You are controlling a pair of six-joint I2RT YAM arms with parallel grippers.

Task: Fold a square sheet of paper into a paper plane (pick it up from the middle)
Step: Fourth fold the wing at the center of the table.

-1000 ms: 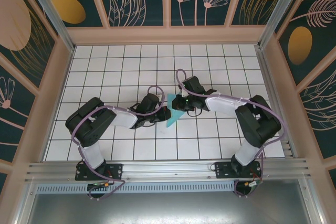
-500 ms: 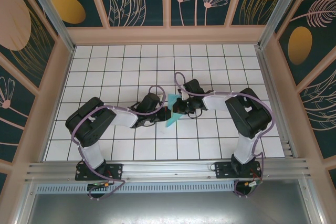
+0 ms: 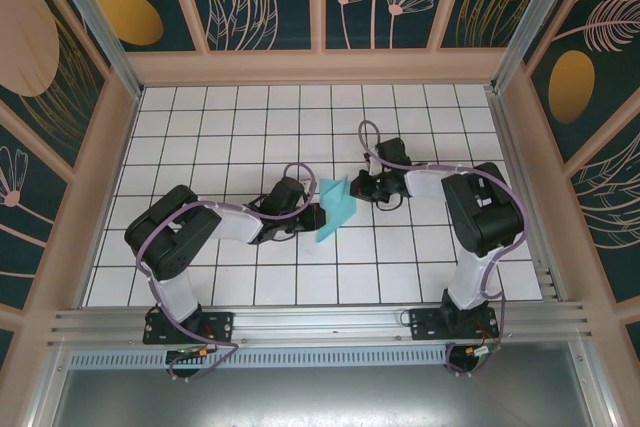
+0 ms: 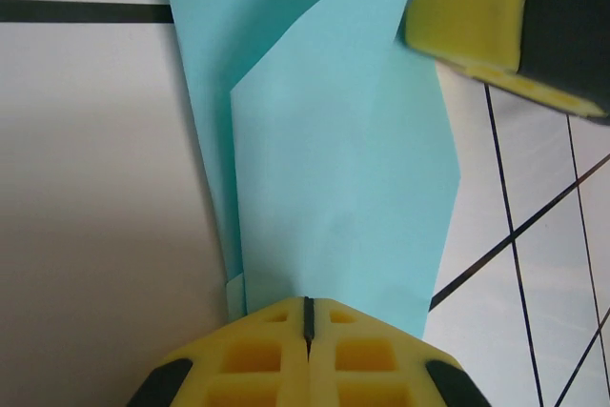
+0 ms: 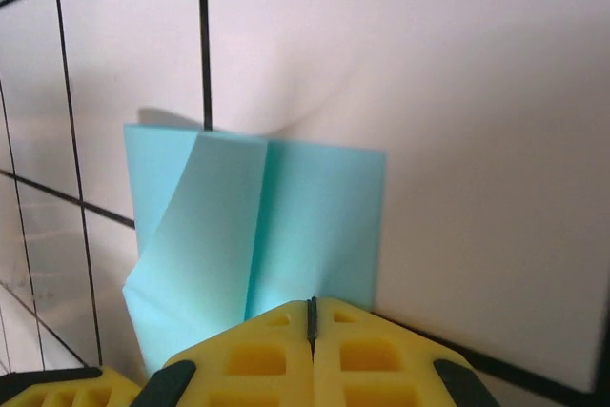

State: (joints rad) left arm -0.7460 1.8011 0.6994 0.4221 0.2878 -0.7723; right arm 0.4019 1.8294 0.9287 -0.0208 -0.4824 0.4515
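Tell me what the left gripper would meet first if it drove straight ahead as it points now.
The paper plane, which the left gripper clamps; beyond it, probably the right gripper, slightly off that line, though depth is unclear.

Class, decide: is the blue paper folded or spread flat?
Folded: the paper plane shows overlapping layers and creases in both wrist views.

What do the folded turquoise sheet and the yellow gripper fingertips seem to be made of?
Folded turquoise sheet: thin matte paper, judging by its sharp creases and glare-free layers. Yellow fingertips: probably moulded plastic or rubber, matte, with square recesses; which one is unclear.
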